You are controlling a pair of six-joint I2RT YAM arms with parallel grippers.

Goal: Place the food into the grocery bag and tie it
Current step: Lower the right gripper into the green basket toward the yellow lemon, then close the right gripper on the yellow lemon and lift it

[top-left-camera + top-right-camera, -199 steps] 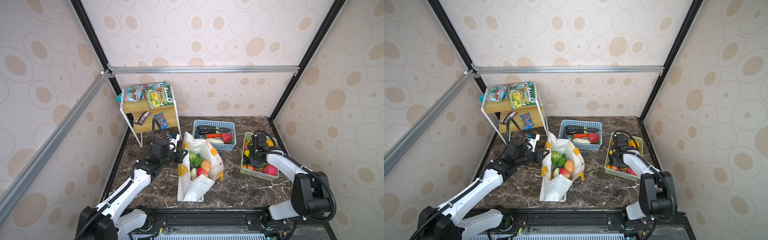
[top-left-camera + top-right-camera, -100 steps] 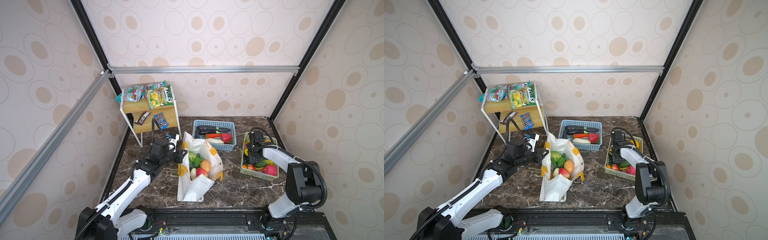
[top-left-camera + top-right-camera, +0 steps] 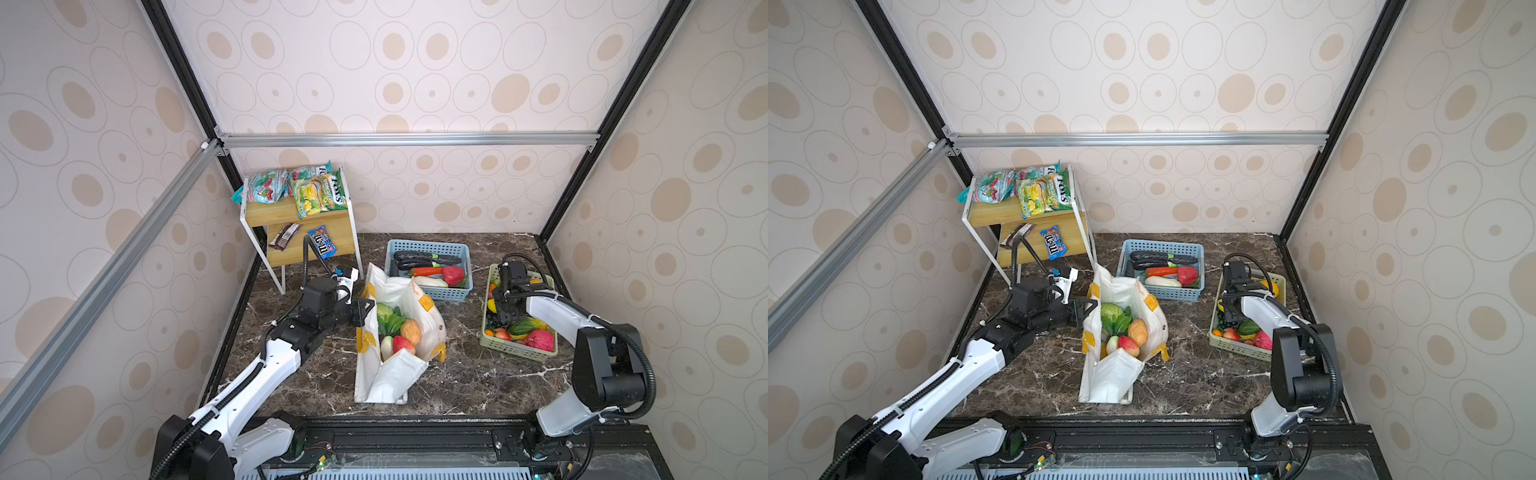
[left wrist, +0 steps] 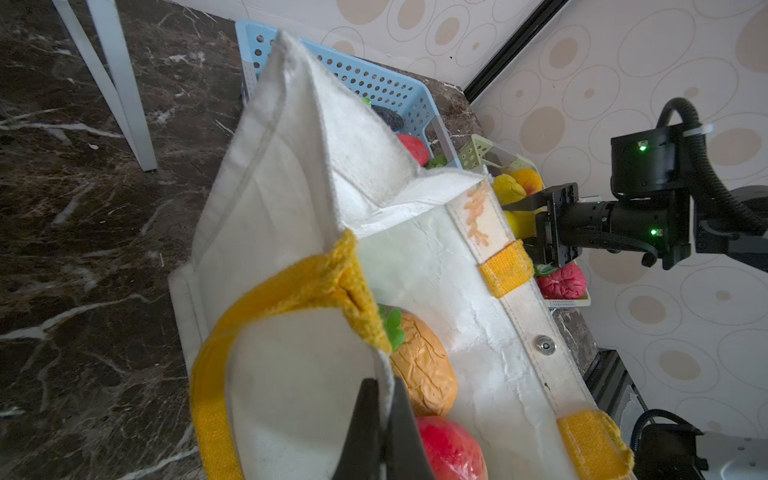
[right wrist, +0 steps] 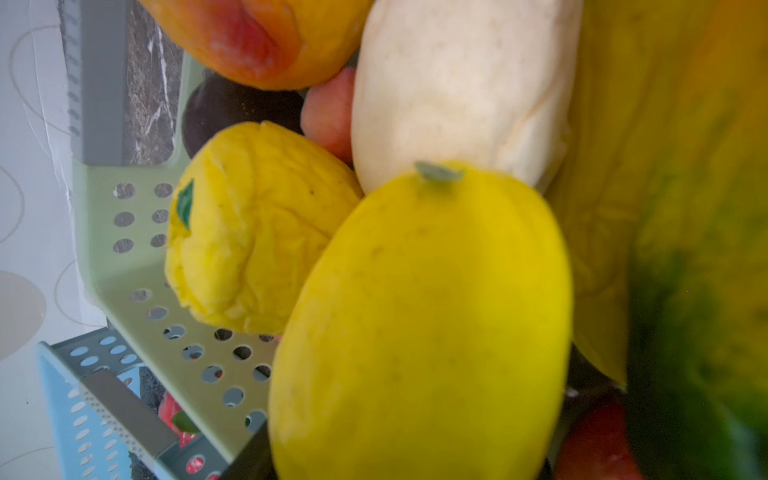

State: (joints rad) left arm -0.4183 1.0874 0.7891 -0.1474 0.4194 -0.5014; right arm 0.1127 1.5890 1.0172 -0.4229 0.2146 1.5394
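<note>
The white grocery bag [image 3: 399,374] with yellow tabs stands open mid-table, and my left gripper [image 4: 382,382] is shut on its near rim, holding that side up. Inside it lie a green cabbage [image 3: 384,311], a brown-orange round one [image 3: 410,330] and a red fruit [image 3: 401,344]. My right gripper [image 3: 505,309] reaches down into the green basket [image 3: 515,352] of food. In the right wrist view a smooth yellow fruit [image 5: 424,311] fills the gap, with a small dark edge showing at its lower left. The blue M&M's packet [image 3: 322,245] lies on the shelf's lower board.
A blue basket [image 3: 428,247] with long vegetables stands behind the bag. A white-framed wooden shelf [image 3: 299,216] with snack packets fills the back left corner. Patterned walls and black frame posts close in the marble table on three sides.
My right arm has shifted slightly over the green basket and its jaws have come in on the yellow fruit. The left arm and the bag have not moved.
</note>
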